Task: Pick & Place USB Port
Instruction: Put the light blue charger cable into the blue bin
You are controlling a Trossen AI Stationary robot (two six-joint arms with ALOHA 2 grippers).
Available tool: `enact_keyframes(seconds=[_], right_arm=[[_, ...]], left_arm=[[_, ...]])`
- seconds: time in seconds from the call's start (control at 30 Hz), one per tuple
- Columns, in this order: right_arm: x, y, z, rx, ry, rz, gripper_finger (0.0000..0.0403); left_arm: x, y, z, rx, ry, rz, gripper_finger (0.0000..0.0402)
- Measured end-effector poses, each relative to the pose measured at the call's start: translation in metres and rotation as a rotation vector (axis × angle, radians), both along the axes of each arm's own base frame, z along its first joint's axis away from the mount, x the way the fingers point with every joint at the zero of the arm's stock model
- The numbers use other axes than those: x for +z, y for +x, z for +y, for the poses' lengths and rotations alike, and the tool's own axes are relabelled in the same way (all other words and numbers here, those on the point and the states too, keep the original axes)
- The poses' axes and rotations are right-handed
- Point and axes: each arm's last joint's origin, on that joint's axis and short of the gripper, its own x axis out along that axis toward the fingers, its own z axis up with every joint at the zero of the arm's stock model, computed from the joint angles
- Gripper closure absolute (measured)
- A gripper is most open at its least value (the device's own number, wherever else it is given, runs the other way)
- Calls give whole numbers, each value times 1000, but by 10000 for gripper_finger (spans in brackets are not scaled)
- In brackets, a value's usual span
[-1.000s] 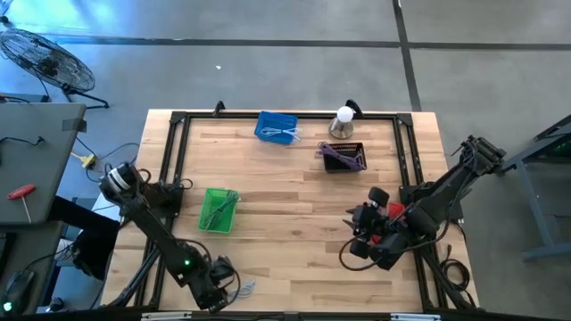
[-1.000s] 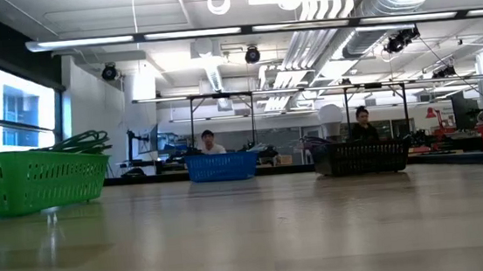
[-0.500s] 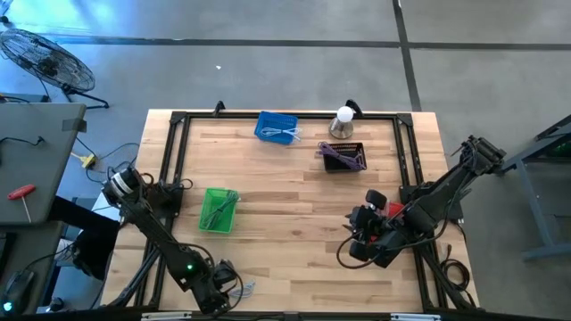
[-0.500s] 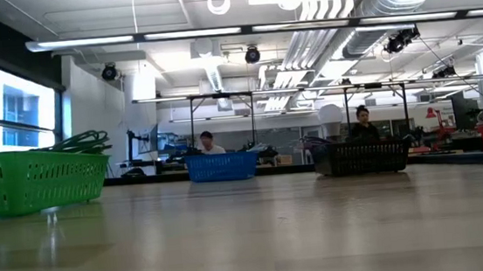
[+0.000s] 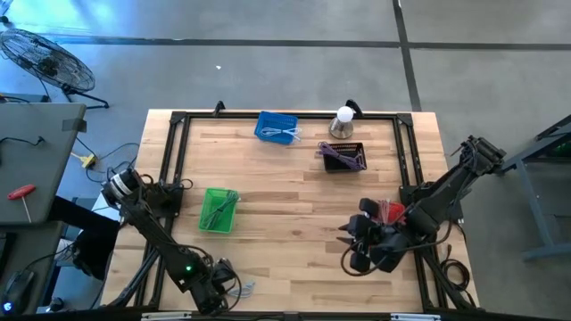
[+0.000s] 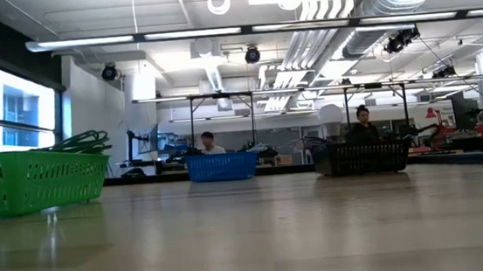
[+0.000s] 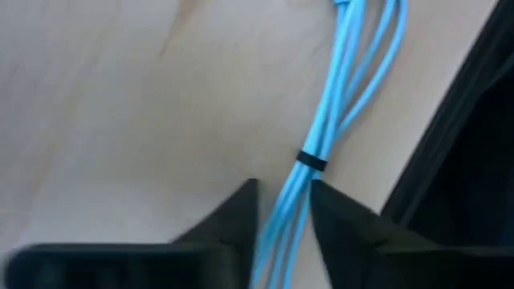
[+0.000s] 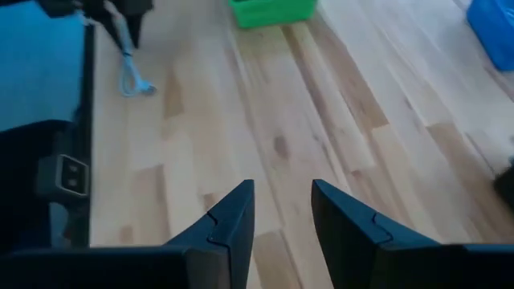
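Cable (image 7: 325,128) sits btwn your left gripper's (image 7: 283,210) fingers at the near table edge.

Left wrist view: light-blue bundled cable w/ a black tie lies on the wood, running down into the gap btwn the two dark fingers (image 7: 233,217); they flank it closely, but you can't tell if they actually pinch it. High view puts that gripper (image 5: 234,287) at the table's (image 5: 285,241) near-left edge by the black frame, cable (image 5: 243,288) just beside it. Your right gripper (image 8: 281,210) hovers over bare wood near the right side, fingers apart, nothing btwn them; from there the cable (image 8: 132,68) shows far off. Green basket (image 5: 218,209) mid-left, blue basket (image 5: 277,127) and black basket (image 5: 343,157) at the far side, red basket (image 5: 389,212) just beside the right arm.
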Motion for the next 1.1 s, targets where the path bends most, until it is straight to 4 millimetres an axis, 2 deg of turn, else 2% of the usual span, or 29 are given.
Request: enact_keyframes(seconds=[0.07,0.13,0.43,0.57,0.87,1.1], right_arm=[[2,1,3,16,10,-21,286],[3,1,5,33,15,-40,286],[4,1,8,42,24,-60,286],[5,1,9,41,25,-61,286],[5,1,8,50,11,-60,286],[5,1,8,55,5,-59,286]], left_arm=[[-1,0,1,-5,7,5,352],[-1,1,-1,-17,-19,12,387],[2,1,-1,-20,-6,-22,400],[14,1,1,-43,115,-7,400],[74,7,4,-48,411,-17,401],[119,29,32,-49,630,-31,401]])
